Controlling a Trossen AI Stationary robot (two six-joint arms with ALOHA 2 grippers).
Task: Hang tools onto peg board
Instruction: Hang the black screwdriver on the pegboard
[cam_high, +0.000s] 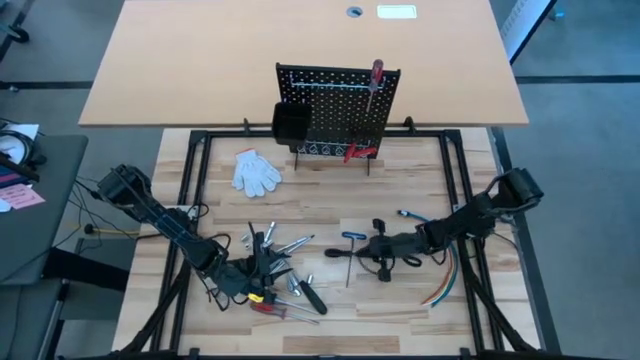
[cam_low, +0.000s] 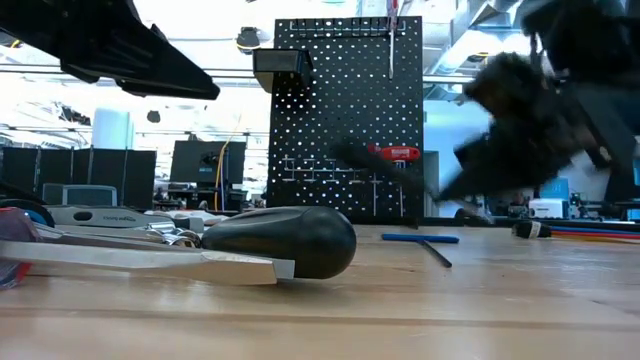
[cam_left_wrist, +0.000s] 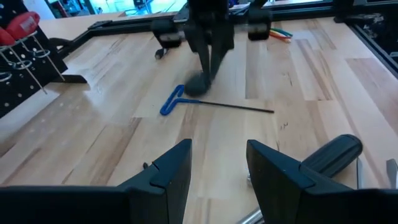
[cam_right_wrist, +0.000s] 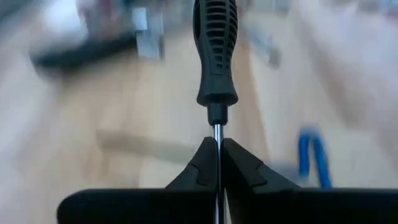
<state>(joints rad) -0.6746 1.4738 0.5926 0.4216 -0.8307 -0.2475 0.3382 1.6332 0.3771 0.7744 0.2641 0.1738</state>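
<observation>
Your right gripper (cam_right_wrist: 217, 163) is closed on the thin metal shaft of a black-handled screwdriver (cam_right_wrist: 216, 53); in the right wrist view the two fingers pinch the shaft just below the ribbed handle, and the handle points away from the wrist. In the high view this gripper (cam_high: 372, 250) is over the middle of the table, right of the centre, just beside the blue T-handle key (cam_high: 351, 245) that lies flat on the wood.

Your left gripper (cam_left_wrist: 217, 171) has its fingers apart and holds nothing; you see bare wood between them. It is at the front left part of the table, over the pile of loose tools (cam_high: 278, 275), where screwdrivers and silver bits lie together. A big black handle (cam_low: 285, 241) lies on its side close to the low camera.

The peg board (cam_high: 340, 105) stands upright at the far edge of the wooden table (cam_high: 330, 205). A red-handled screwdriver (cam_high: 376, 80) hangs on its upper right part, and a red-handled tool (cam_high: 358, 152) sits near its bottom right. The black bin (cam_high: 292, 122) is fixed at its left side. A white glove (cam_high: 256, 171) lies in front of the board, to the left, and coloured cables (cam_high: 445, 280) lie near the right arm.
</observation>
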